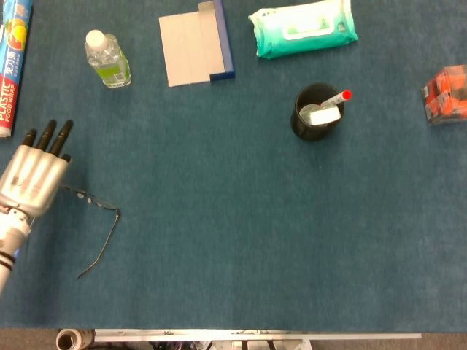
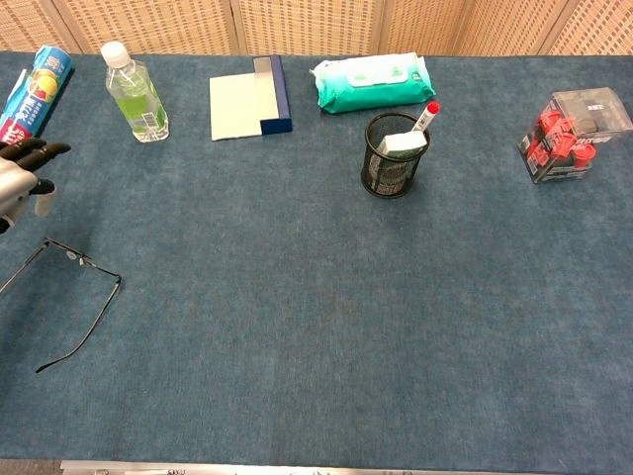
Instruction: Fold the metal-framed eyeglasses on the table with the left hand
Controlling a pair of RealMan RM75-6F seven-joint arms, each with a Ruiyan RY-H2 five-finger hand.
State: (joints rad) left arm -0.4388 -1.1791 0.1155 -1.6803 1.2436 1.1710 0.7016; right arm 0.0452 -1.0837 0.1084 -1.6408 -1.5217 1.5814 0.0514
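- The robot's silver left hand with black fingertips [image 1: 33, 175] sits at the far left edge of the head view, fingers straight, side by side, pointing toward the top of the frame, holding nothing.
- In the chest view the same hand [image 2: 18, 173] is cut off by the left edge.
- The thin metal-framed eyeglasses [image 1: 91, 219] lie flat on the blue felt table [image 1: 241, 233], just right of and below the hand; whether the hand touches them cannot be told.
- One temple arm stretches toward the lower left of the frame, unfolded.
- Along the top sit a roll of plastic wrap [image 1: 13, 58], a clear bottle of green liquid [image 1: 107, 58], a grey and blue folder [image 1: 195, 45] and a teal wipes pack [image 1: 303, 28].
- A black mesh pen cup [image 1: 315, 111] stands right of centre; a clear box of red items [image 1: 446, 95] is at the right edge.
- The table's centre and lower right are open felt.
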